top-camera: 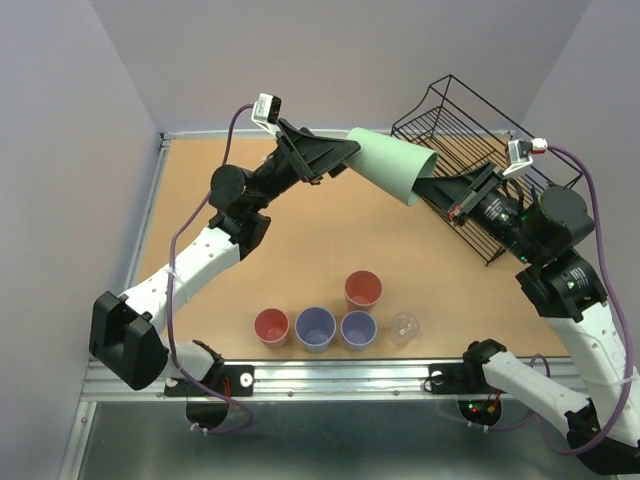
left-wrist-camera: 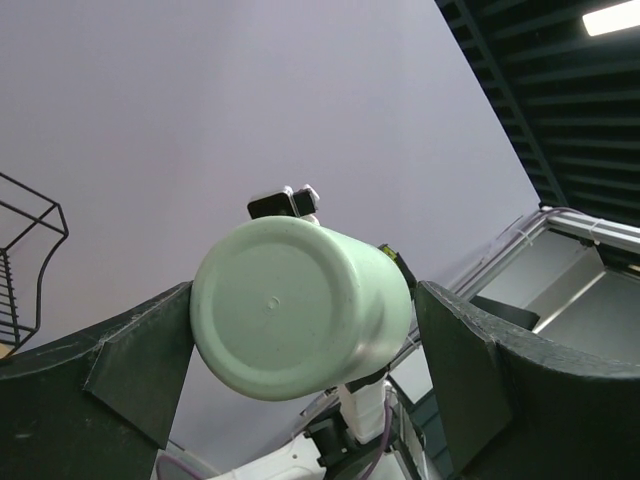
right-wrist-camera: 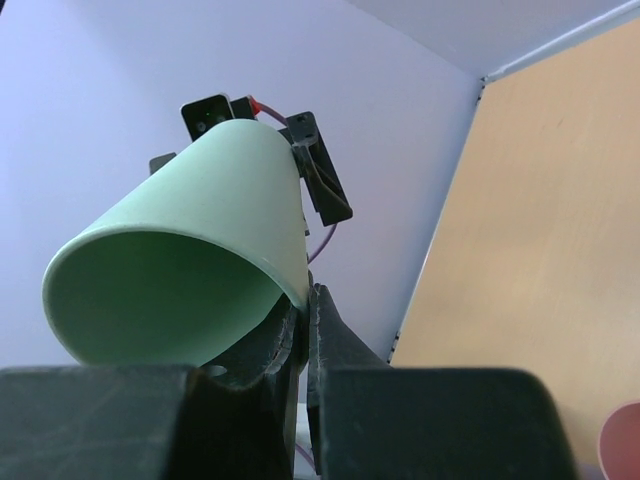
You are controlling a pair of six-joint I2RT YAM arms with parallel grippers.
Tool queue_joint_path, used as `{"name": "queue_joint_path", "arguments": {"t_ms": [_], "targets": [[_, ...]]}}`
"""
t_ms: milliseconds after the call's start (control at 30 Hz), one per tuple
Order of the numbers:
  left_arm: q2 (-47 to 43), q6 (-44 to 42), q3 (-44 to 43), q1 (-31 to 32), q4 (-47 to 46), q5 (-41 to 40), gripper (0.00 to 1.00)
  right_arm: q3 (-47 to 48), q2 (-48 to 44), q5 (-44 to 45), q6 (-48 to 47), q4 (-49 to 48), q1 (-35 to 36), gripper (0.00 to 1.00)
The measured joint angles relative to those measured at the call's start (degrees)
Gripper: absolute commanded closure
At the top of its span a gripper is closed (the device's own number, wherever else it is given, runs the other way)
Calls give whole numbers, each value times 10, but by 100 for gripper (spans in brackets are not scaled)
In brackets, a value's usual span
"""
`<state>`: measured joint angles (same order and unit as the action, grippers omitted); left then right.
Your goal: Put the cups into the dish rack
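A pale green cup (top-camera: 392, 165) hangs on its side in the air between both arms, in front of the black wire dish rack (top-camera: 462, 148). My left gripper (top-camera: 345, 155) is open around its base end (left-wrist-camera: 290, 310), a finger on each side. My right gripper (top-camera: 440, 185) is shut on the rim of its open mouth (right-wrist-camera: 190, 260), the wall pinched between the fingers (right-wrist-camera: 330, 320). On the table near the front stand two salmon-red cups (top-camera: 363, 290) (top-camera: 271, 326), two lavender-blue cups (top-camera: 315, 327) (top-camera: 358, 329) and a small clear cup (top-camera: 404, 327), all upright.
The rack stands at the back right corner, against the walls, with the right arm lying in front of it. A part of its wire frame (left-wrist-camera: 30, 240) shows at the left of the left wrist view. One red cup's edge (right-wrist-camera: 622, 440) shows low in the right wrist view.
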<state>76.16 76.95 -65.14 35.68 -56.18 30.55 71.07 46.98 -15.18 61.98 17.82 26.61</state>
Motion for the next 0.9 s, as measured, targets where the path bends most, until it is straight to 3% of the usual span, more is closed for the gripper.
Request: {"name": "queue_joint_path", "arguments": {"t_ms": [233,400,467,500,533,667,700,733,800,900], "targets": [[12,0,-5,9,-7,0,1,-1,8,-2,0,-7,0,100],[22,4,-10,10,-10,-1,47,-8,21,-3,0,-21,0,100],[27,6,-16,9,-12,-3,75,-9,24,-3,2,-27,0,100],[29,7,-19,9,-15,-3,83,-10,24,-3,2,-33,0,99],[31,7,-21,9,-15,-2,100,-13,22,-3,3,-36,0,100],[37,9,-24,9,-19,0,100,-21,21,3,3,-44,0,98],[37,9,-24,9,-19,0,100,-24,21,7,3,-45,0,81],[38,8,-24,9,-19,1,100,-26,21,9,3,-46,0,72],[40,5,-24,7,-19,4,100,-26,21,17,-3,-46,0,58],[40,-3,-24,-2,-11,18,100,-26,25,32,-13,-38,0,48]]}}
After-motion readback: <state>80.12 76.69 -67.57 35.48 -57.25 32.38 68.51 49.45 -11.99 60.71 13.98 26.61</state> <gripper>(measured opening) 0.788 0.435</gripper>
